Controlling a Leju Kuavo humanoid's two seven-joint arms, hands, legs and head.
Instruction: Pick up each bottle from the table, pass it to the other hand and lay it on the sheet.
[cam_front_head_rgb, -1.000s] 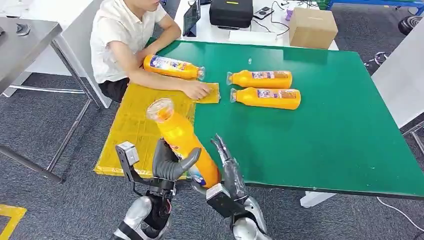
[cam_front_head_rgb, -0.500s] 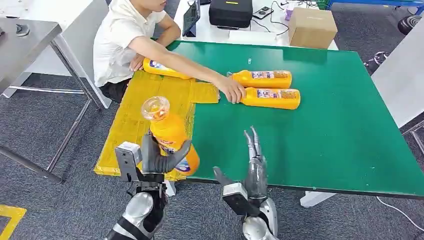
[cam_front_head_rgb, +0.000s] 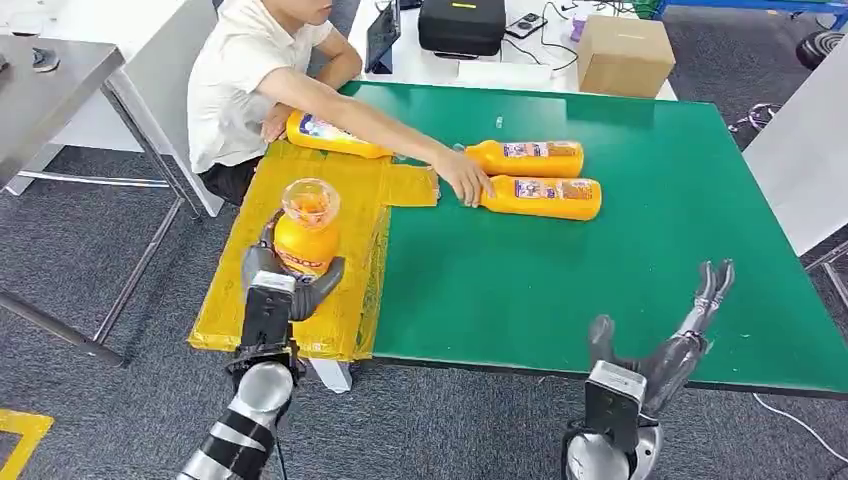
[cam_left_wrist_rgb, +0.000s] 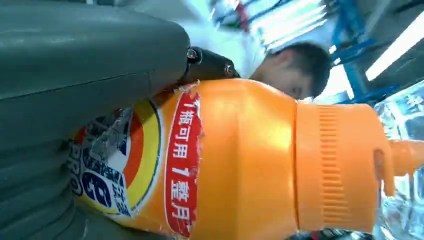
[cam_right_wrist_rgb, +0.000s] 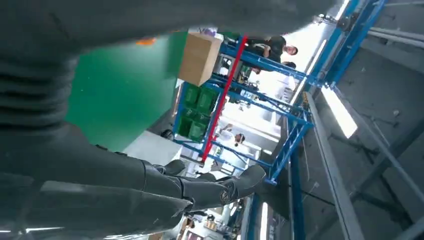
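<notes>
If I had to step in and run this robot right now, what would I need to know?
Left hand grips an orange bottle upright over the yellow sheet; it is not yet laid down.
Right hand is open at the near right edge of the green table.
One bottle lies at the sheet's far end.
Two bottles lie on the table; a person's hand rests at the nearer one's cap end.
Left: lay this bottle down, then hand over those two.
</notes>
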